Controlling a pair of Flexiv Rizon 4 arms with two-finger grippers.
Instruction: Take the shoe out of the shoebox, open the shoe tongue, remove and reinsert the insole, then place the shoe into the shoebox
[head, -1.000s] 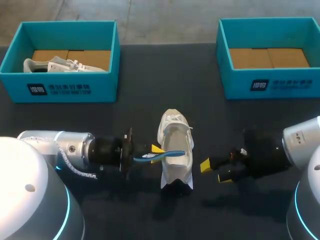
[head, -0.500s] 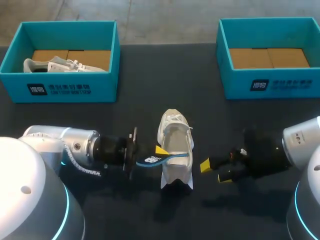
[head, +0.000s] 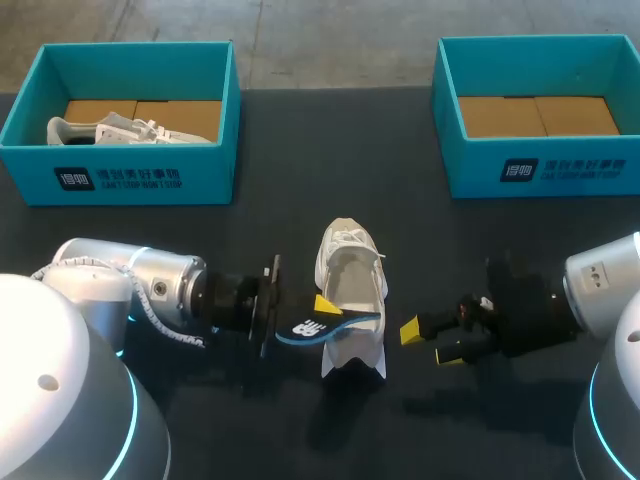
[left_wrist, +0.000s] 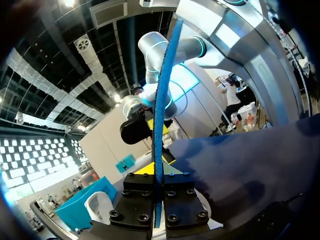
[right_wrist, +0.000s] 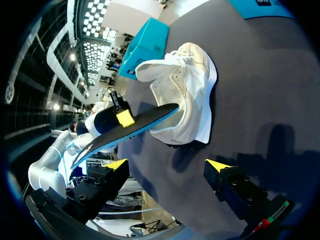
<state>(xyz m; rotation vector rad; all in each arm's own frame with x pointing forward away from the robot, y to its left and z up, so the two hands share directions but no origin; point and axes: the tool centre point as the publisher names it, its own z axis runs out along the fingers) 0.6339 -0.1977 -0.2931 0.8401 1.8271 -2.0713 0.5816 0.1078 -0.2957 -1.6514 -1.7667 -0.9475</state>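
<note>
Clamping insole (head: 338, 322), left claw (head: 320, 308) with one finger hidden; insole tip above shoe (head: 352, 272)

Dark table (head: 300, 170), as you see it from above, bearing 3 things: 1 teal left shoebox (head: 120, 182) at the far left, 1 teal right shoebox (head: 540, 172) at the far right, and 1 white shoe (head: 352, 280) upright at front middle, well apart from both boxes.
</note>
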